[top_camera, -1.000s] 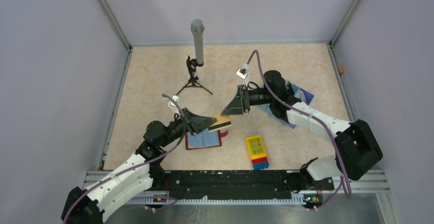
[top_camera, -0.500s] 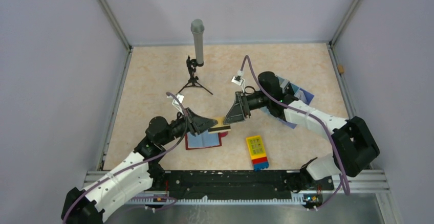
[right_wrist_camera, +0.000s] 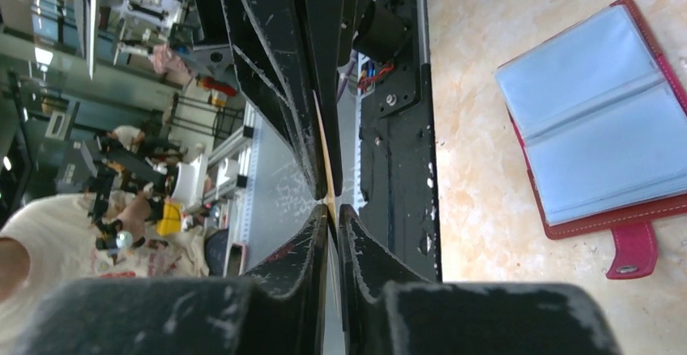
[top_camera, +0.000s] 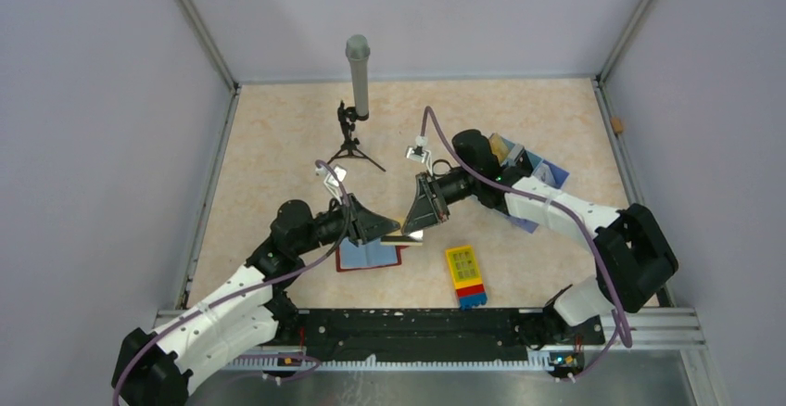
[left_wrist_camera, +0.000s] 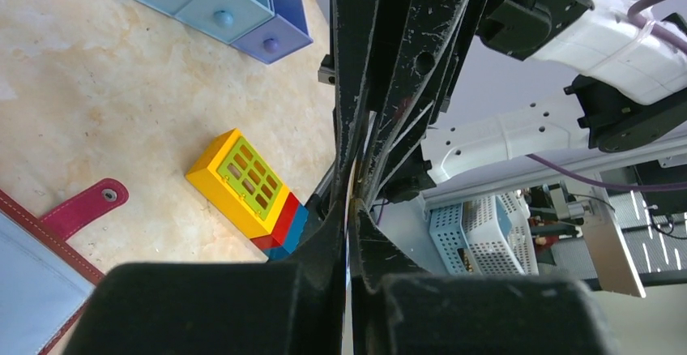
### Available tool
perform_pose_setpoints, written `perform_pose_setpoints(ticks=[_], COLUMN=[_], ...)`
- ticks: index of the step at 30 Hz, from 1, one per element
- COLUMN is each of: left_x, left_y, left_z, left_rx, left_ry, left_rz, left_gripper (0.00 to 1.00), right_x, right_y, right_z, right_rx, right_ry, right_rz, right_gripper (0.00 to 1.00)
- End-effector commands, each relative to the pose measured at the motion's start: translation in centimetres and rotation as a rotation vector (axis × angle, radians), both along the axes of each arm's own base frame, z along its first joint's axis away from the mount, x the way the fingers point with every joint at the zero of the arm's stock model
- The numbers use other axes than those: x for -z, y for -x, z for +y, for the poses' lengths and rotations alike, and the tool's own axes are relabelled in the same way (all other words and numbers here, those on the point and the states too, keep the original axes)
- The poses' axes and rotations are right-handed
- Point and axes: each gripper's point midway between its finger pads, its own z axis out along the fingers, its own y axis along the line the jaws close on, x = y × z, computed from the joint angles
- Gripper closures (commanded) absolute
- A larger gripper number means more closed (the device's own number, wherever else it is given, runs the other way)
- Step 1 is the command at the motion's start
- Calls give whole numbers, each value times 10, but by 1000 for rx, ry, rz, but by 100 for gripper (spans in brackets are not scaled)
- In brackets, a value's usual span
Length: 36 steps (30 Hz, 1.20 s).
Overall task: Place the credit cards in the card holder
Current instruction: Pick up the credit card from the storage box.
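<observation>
A credit card (top_camera: 406, 236) hangs in the air between my two grippers, just above the right edge of the card holder (top_camera: 369, 256). The card holder lies open on the table, dark red with blue-grey pockets (right_wrist_camera: 595, 124) and a red tab (left_wrist_camera: 85, 207). My left gripper (top_camera: 393, 231) is shut on the card's thin edge (left_wrist_camera: 348, 290). From the other side, my right gripper (top_camera: 415, 228) is shut on the same card, whose yellow-gold edge (right_wrist_camera: 324, 168) shows between its fingers. In the wrist views the left gripper (left_wrist_camera: 351, 205) and the right gripper (right_wrist_camera: 330, 209) meet tip to tip.
A yellow, red and blue block (top_camera: 466, 276) lies right of the card holder. A light-blue tray with drawers (top_camera: 530, 172) stands behind the right arm. A grey cylinder on a small black tripod (top_camera: 355, 100) stands at the back.
My right gripper has swung left and down to the left gripper and closed on the card. The left gripper has shifted slightly right with the card, staying shut.
</observation>
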Motion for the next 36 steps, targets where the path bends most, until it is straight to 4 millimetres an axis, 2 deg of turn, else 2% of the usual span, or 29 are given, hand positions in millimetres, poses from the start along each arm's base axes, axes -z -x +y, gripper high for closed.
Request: perform_pose_setpoints(ticks=[1,4,5,7,8,9,10,12,15,19,21,25,30,33,36], left_x=[-14,-14,-15,-18,-19,-19,-19,-19,-22,-29,-31,-40,-44,-45,-48], left_y=[0,-4,-6,-11,-14,-16,-19,-23,-27,-30,-32,-32,-39,-42,-44], left_z=[-3,-2,-2,1,3,5,8,11,14,14,12,12,19,18,17], left_rx=[26,2,-10,-42,-66,-87,-107,-142,-179,-196,-194,-194,-253,-262,-262], left_ry=[-2,-2,1,6,7,9,12,26,72,124,140,225,286,287,301], left_rz=[-46,-41,-45,-62,-70,-79,-84,-92,-87,-87,-79,-82,-76,-72,-71], left_gripper=[100,98,88,45,29,16,9,2,1,2,8,34,41,42,47], right_x=[-10,-6,-3,-2,-4,-8,-16,-30,-49,-63,-66,-69,-67,-67,-66], right_y=[6,5,3,-2,-4,-8,-13,-22,-32,-42,-44,-43,-45,-45,-45], right_z=[0,0,-1,1,2,4,7,10,11,11,11,12,10,11,15], right_rx=[-75,-63,-44,7,37,70,112,208,332,456,496,547,584,601,600], right_ry=[-25,-9,2,9,-1,-16,-48,-119,-219,-313,-357,-407,-428,-436,-437], right_rz=[-71,-76,-81,-90,-94,-98,-117,-122,-99,-45,-21,17,47,60,73], right_gripper=[100,100,100,100,100,100,100,100,100,100,100,100,100,100,100])
